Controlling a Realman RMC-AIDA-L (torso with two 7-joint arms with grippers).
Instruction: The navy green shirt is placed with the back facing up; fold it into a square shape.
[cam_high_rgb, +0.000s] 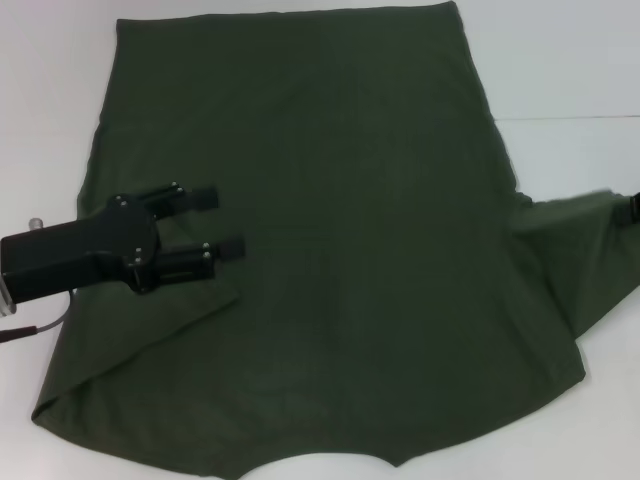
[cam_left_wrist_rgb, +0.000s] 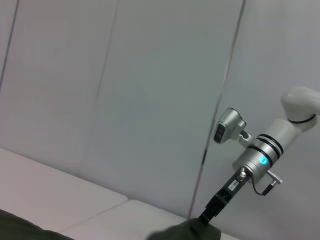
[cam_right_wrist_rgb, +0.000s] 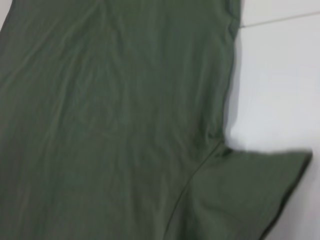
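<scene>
My left claw (cam_high_rgb: 222, 221) hangs over the left part of the navy green shirt (cam_high_rgb: 330, 240), its two black fingers (cam_high_rgb: 206, 198) pointing toward the shirt's middle and standing apart with a plain gap between them, nothing held. Just beneath and behind the claw, the left sleeve lies folded in over the body, its diagonal edge running down toward the near left corner of the cloth.

The shirt itself is spread flat across the white desk (cam_high_rgb: 560, 60), plain dark olive side up, no lettering showing, with the curved neck opening at the near edge and the hem at the far edge.

My right claw (cam_left_wrist_rgb: 210, 214) is at the right sleeve, which stretches out to the desk's right edge. In the left wrist view its tip sits right at a bunched bit of the cloth (whether its fingers are closed on the sleeve, I cannot tell). The right wrist view looks down on the shirt's right side and the underarm seam where the sleeve meets the body.
</scene>
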